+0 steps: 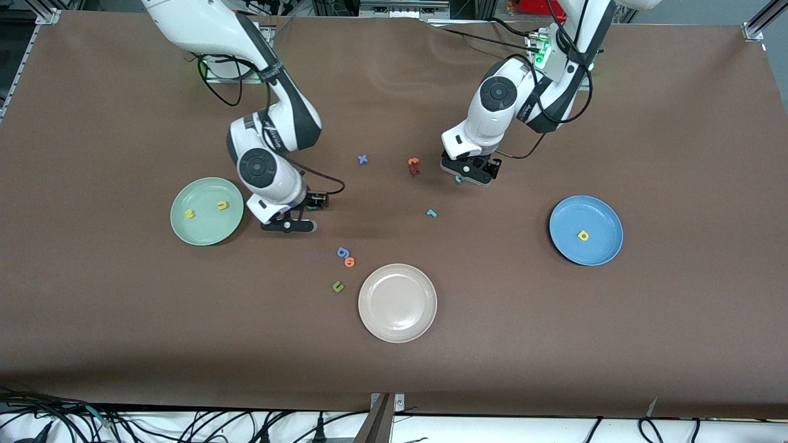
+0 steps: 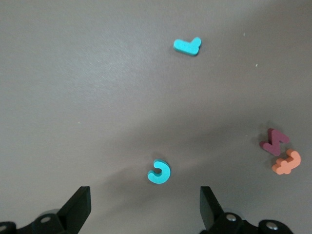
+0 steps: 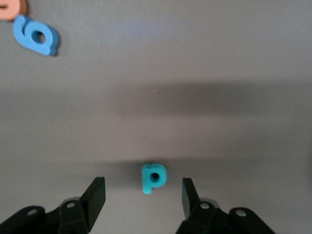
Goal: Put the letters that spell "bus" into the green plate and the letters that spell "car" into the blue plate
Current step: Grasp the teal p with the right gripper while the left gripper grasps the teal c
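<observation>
High front view over whole table point(image 1: 123, 344); two close, downward wrist views.

This is looking like a robotics lab rather than a home or a shop. Two white robot arms point(image 1: 271, 141) are standing bolted along one long edge of a table point(image 1: 123, 344) that is wearing a plain brown cover, with aluminium frame rails point(image 1: 24, 55) showing at its corners. Bundles of black cables point(image 1: 203, 424) are trailing along the edge nearest the front camera, and a green status light point(image 1: 540, 58) is glowing at the left arm's base.
</observation>
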Action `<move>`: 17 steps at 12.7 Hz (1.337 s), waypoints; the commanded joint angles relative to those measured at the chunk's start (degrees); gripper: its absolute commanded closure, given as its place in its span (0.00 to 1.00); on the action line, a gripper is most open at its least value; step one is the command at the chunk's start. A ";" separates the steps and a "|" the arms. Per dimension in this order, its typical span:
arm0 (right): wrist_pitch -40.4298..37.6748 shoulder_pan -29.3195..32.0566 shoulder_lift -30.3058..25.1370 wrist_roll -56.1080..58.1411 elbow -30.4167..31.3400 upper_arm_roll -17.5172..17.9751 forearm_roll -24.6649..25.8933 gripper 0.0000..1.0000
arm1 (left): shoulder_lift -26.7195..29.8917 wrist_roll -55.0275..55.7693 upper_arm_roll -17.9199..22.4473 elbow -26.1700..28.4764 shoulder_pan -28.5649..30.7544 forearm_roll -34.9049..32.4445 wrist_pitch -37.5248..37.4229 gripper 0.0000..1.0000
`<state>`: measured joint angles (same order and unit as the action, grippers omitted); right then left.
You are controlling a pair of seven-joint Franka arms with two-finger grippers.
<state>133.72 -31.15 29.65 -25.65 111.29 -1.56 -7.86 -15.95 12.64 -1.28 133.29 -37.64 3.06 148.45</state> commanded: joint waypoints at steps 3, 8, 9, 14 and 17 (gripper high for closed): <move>2.68 -1.20 0.58 -0.81 2.00 -0.37 -0.75 0.42 | -3.20 -0.25 0.40 -0.40 -0.33 -1.48 0.87 0.03; 2.86 -1.20 1.37 -0.89 2.79 -0.46 -0.23 0.47 | -5.58 -0.42 0.49 -1.37 -1.47 -2.09 1.84 0.10; 2.86 -1.11 1.46 -0.81 2.79 -0.54 -0.14 0.50 | -5.58 -1.12 0.49 -1.28 -1.56 -4.53 3.23 0.10; 2.33 -1.11 1.29 -0.46 2.17 -0.63 -0.05 0.95 | -6.63 -1.21 0.49 -1.28 -1.56 -8.33 5.70 0.10; -1.51 -1.02 -1.16 1.91 1.21 -3.26 2.05 0.95 | -7.60 -1.13 0.49 -1.19 -2.34 -8.33 7.03 0.12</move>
<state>135.41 -31.66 30.85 -25.61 112.95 -2.80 -7.33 -22.30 11.93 -1.35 132.87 -38.70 -3.97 154.46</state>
